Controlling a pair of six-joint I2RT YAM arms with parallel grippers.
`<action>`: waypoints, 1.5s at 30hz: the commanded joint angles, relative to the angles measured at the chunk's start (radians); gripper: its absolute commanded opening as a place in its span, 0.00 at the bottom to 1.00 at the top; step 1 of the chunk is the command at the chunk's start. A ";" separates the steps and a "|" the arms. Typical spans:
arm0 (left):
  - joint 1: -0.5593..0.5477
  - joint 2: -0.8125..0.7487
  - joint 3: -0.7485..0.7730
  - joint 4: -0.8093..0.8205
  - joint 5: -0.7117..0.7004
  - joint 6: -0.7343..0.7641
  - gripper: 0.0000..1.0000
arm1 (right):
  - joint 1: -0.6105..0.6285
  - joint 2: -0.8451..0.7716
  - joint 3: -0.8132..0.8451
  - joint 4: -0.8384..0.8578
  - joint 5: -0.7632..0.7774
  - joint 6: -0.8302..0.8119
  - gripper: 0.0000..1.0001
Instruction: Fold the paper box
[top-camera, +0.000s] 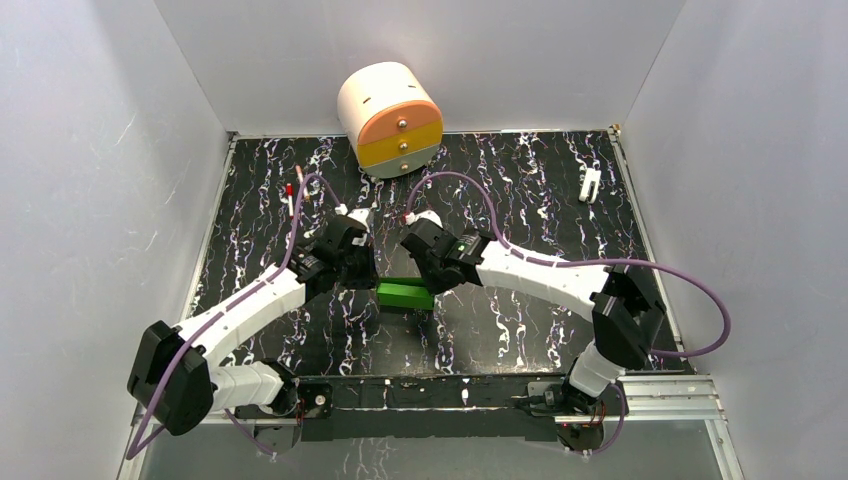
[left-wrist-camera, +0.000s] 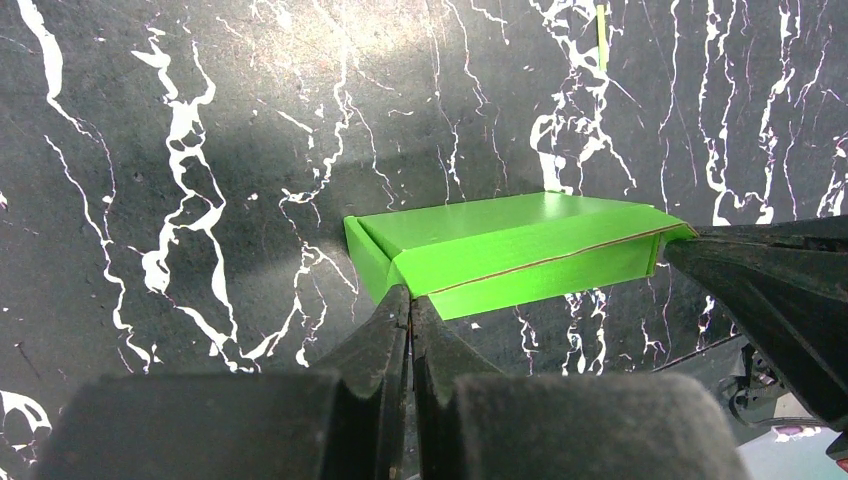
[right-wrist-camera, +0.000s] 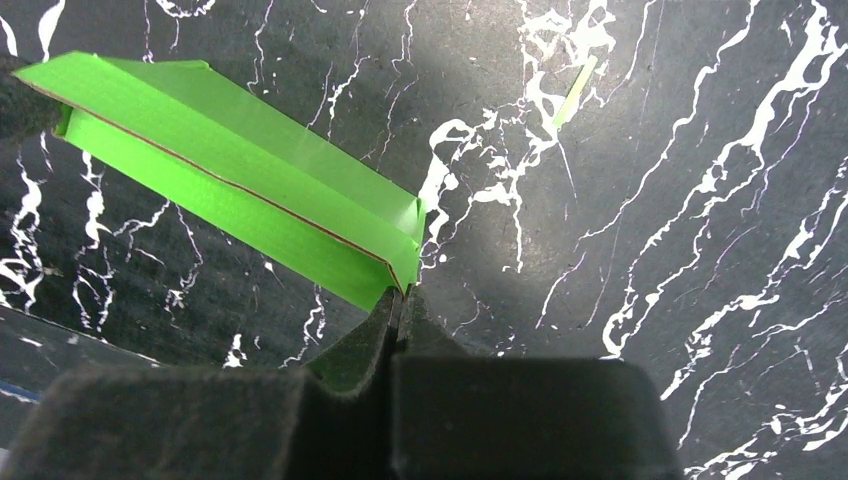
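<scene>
The paper box (top-camera: 405, 294) is a bright green, flat rectangular box hanging just above the dark marbled table, between my two grippers. In the left wrist view the paper box (left-wrist-camera: 520, 250) stretches rightwards from my left gripper (left-wrist-camera: 410, 298), which is shut on its near left corner. The right gripper's black finger (left-wrist-camera: 770, 290) meets the far end. In the right wrist view the paper box (right-wrist-camera: 250, 190) runs up to the left from my right gripper (right-wrist-camera: 400, 295), which pinches its right corner, card edge between the tips. From above, left gripper (top-camera: 372, 281) and right gripper (top-camera: 432, 285) flank the box.
A cream cylinder with orange and yellow drawers (top-camera: 390, 120) stands at the back centre. A red and white pen (top-camera: 291, 195) lies back left, a small white clip (top-camera: 590, 184) back right. A thin pale green strip (right-wrist-camera: 575, 95) lies on the table. White walls enclose three sides.
</scene>
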 joint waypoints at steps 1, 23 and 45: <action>-0.038 -0.005 -0.039 -0.030 0.054 -0.035 0.00 | 0.003 0.023 0.082 0.070 -0.053 0.142 0.00; -0.057 -0.028 -0.060 0.001 0.044 -0.061 0.00 | -0.017 -0.006 0.022 0.104 0.011 0.312 0.00; -0.057 -0.011 0.053 -0.060 0.056 -0.063 0.00 | -0.002 0.001 -0.049 0.086 0.013 0.215 0.00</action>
